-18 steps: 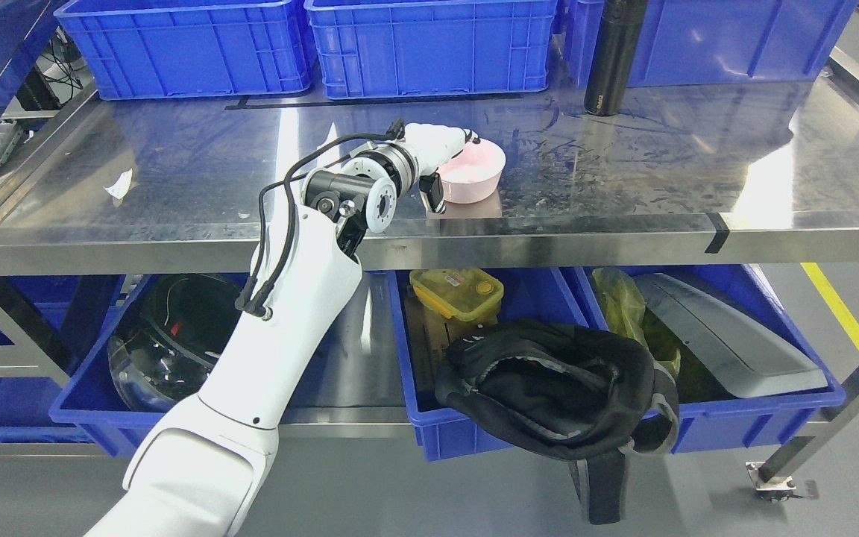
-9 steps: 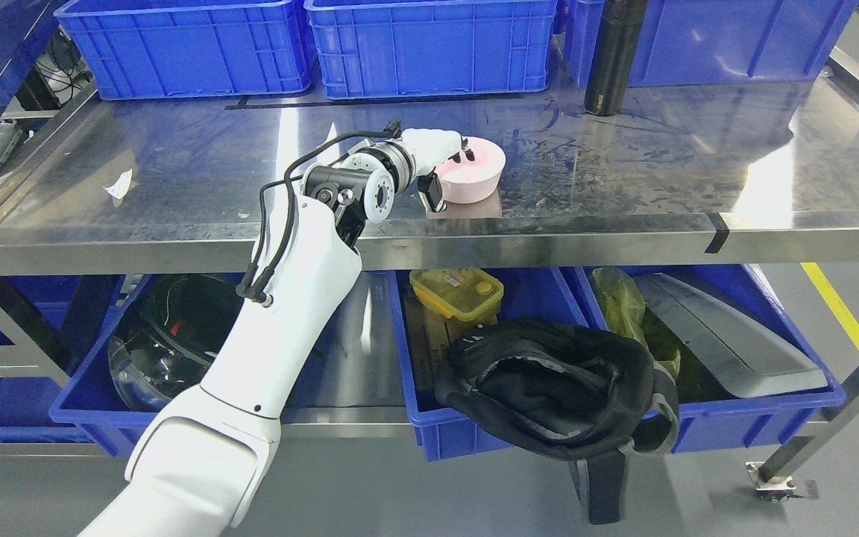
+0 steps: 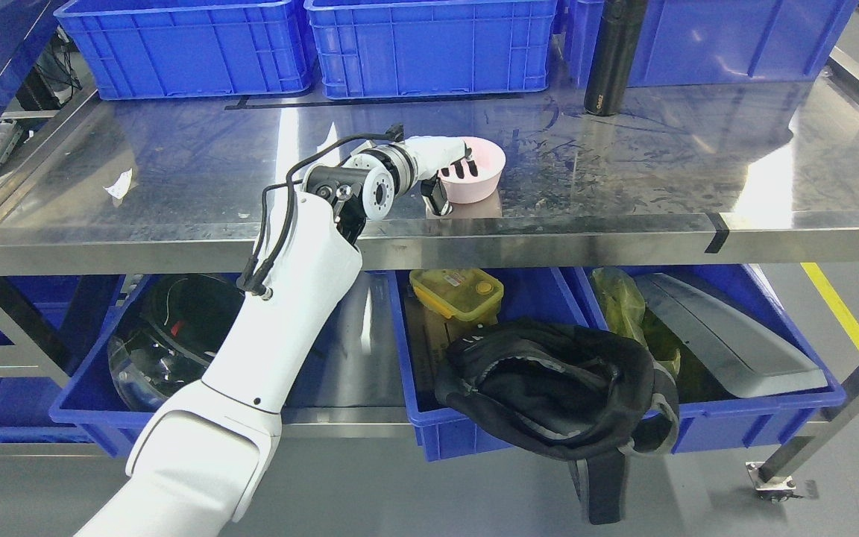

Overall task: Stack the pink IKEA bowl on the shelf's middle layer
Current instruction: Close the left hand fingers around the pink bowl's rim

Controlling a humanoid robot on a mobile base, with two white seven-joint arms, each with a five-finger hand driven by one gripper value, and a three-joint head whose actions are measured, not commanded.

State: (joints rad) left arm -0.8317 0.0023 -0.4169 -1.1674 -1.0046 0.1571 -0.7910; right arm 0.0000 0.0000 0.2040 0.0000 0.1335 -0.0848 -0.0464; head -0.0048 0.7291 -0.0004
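Pink bowl (image 3: 474, 177) on the steel shelf (image 3: 176, 171), left hand (image 3: 450, 162) pinching its near rim

The bowl sat upright near the shelf's front edge — dark fingers (image 3: 465, 168) dipped inside it, thumb down the outer wall; behind it stood a black bottle (image 3: 614, 56) beside blue crates (image 3: 429, 45); on the layer below, blue bins held a yellow lunchbox (image 3: 457, 291) and black fabric (image 3: 556, 388) spilled over a bin's front.

Steel shelf (image 3: 176, 171), blue crates (image 3: 183, 45) behind, grey floor (image 3: 400, 492).
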